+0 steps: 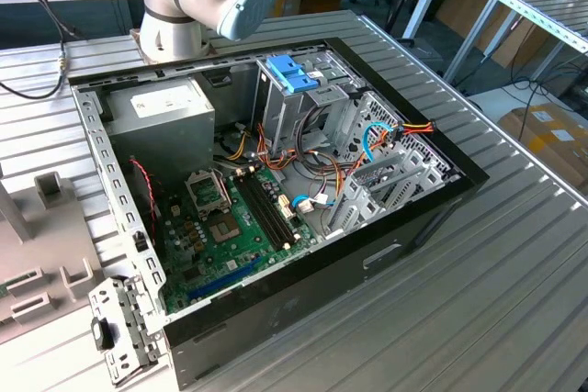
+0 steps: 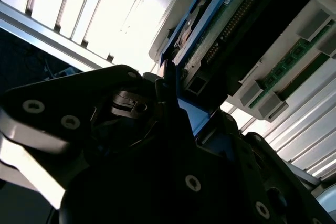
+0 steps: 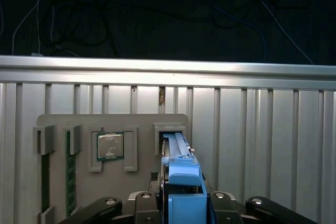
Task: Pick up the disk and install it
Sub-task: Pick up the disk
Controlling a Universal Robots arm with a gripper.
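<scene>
In the first wrist view the disk (image 3: pixel 181 167) stands on edge in a blue carrier, its far end in a slot of a grey holder block (image 3: pixel 63 123). My gripper (image 3: pixel 185 204) is shut on the near end of the disk, with a black finger pressed against each side of the blue carrier. In the second wrist view the disk (image 2: pixel 231 30) shows close up, with its dark connector side and blue edge just past my black fingers (image 2: pixel 79 114).
The holder block also carries a processor chip (image 3: pixel 110 146) and a memory stick (image 3: pixel 69 166). Behind it runs the ribbed table's edge rail (image 3: pixel 168 69). The exterior view shows the open computer case (image 1: pixel 432 218) with a blue bay latch (image 1: pixel 289 73), a power-supply box (image 1: pixel 170 107) and loose cables.
</scene>
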